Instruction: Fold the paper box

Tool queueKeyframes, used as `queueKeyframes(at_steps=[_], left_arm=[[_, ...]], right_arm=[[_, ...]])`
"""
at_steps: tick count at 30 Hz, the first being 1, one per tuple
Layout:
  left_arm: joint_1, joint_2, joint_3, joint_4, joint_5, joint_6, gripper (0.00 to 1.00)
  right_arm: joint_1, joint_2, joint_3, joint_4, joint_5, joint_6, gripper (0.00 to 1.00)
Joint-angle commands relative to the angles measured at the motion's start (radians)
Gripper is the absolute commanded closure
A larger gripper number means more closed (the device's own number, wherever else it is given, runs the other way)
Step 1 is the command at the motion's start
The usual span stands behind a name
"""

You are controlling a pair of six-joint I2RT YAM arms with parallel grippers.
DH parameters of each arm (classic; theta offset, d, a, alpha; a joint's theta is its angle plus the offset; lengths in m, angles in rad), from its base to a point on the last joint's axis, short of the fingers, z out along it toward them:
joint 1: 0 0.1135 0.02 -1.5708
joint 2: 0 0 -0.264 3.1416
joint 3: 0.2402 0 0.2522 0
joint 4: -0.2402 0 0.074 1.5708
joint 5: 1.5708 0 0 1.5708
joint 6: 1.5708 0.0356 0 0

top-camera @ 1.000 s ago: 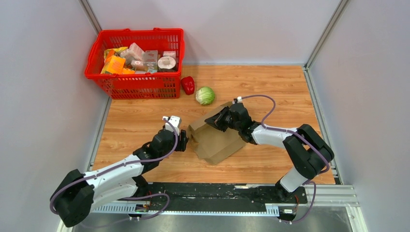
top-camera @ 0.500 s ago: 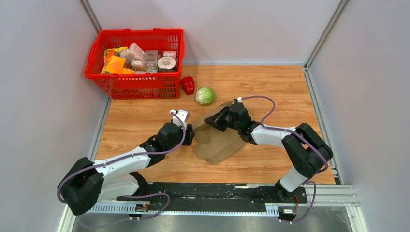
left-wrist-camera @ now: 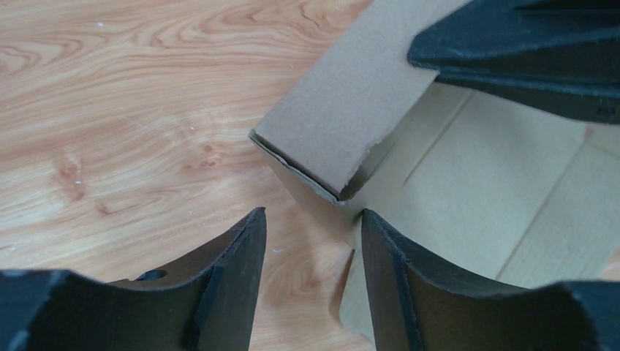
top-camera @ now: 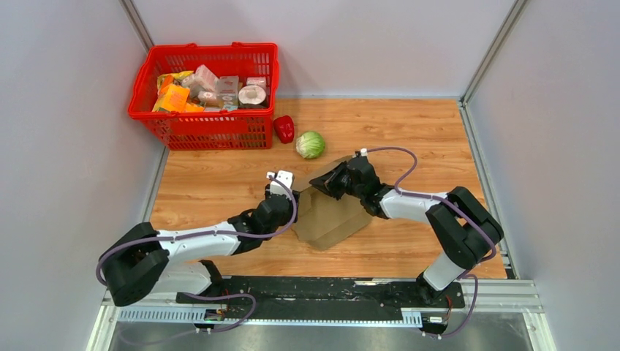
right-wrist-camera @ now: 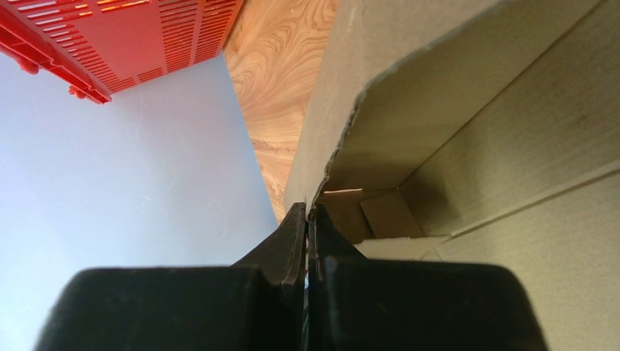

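The brown paper box [top-camera: 333, 216] lies half open on the wooden table, its open side facing up. My right gripper [top-camera: 327, 181] is shut on the top edge of the box's far wall; in the right wrist view the jaws [right-wrist-camera: 305, 208] pinch the cardboard edge [right-wrist-camera: 453, 110]. My left gripper [top-camera: 295, 210] is open at the box's left end. In the left wrist view its fingers [left-wrist-camera: 313, 219] straddle the lower corner of the box, just under a raised flap [left-wrist-camera: 351, 124]. The right gripper's black fingers [left-wrist-camera: 526, 51] show at the top right of that view.
A red mesh basket [top-camera: 205, 95] with several packages stands at the back left. A red pepper [top-camera: 284, 129] and a green cabbage [top-camera: 311, 144] lie just behind the box. Grey walls close in on both sides and at the back.
My left arm has stretched right and forward, bringing its open gripper up to the box's left end. The right gripper has stayed shut on the box's wall.
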Motion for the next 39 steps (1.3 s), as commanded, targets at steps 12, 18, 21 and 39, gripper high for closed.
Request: queueKeyframes(at_steps=[12,18,21,39], left_arm=[[-0.097,0.217,0.220,-0.135,-0.440,-0.130,0.59],[-0.132,0.334,0.323,-0.318,-0.578,-0.238,0.74],[-0.132,0.369,0.335,-0.376,-0.626,-0.290,0.84],[-0.117,0.432,0.505,-0.811,-0.532,-0.446,1.00]], right_arm=[[0.018,-0.059,-0.016,-0.097,0.027,0.136,1.00],[0.019,-0.067,-0.027,-0.105,0.022,0.166,1.00],[0.019,-0.076,-0.045,-0.107,0.020,0.171,1.00],[0.067,-0.180,-0.070,-0.185,0.088,0.151,1.00]])
